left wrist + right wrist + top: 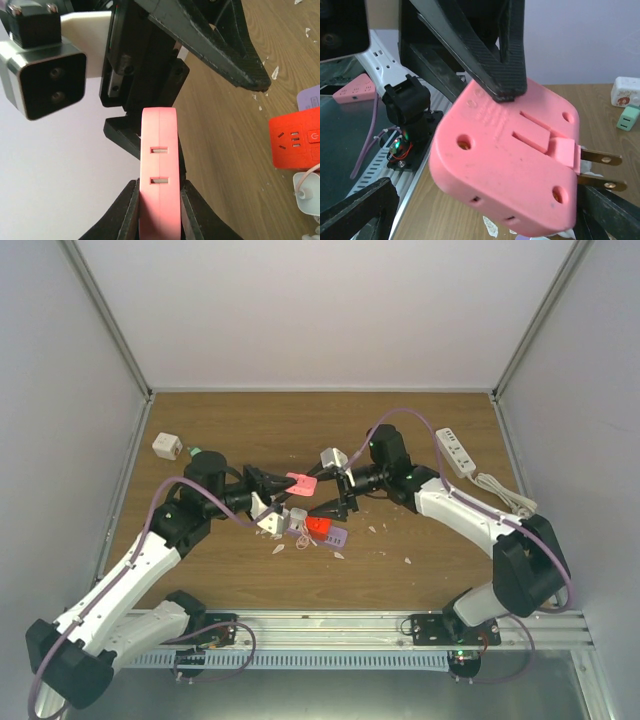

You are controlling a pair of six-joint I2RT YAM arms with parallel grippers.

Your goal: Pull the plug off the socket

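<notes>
Left pincer (160,196) is clamping the pink adapter (160,165) by its flat faces, one finger (127,212) pressing each side, the narrow edge with two slots facing the left wrist camera. In the top view the left pincer (285,483) is holding the adapter (301,483) off the table (250,430), near the centre. Right pincer (485,200) is standing wide, its fingers (357,212) showing at 7 and 5 o'clock of the adapter (505,170) with gaps on both sides, not gripping it. Two brass prongs (600,160) are sticking out bare at the adapter's 3 o'clock in the right wrist view. From above, the right pincer (340,497) is sitting just at 3 o'clock of the adapter. The right pincer's white camera mount is at 1 o'clock of it. A red socket block (318,525) and a purple block (333,537) are lying close together at 5 o'clock, a white adapter (270,523) at 7 o'clock. A white power strip (455,450) is lying at the table's 2 o'clock, and a white cube (167,446) and a green cube (194,452) at its 10 o'clock.
</notes>
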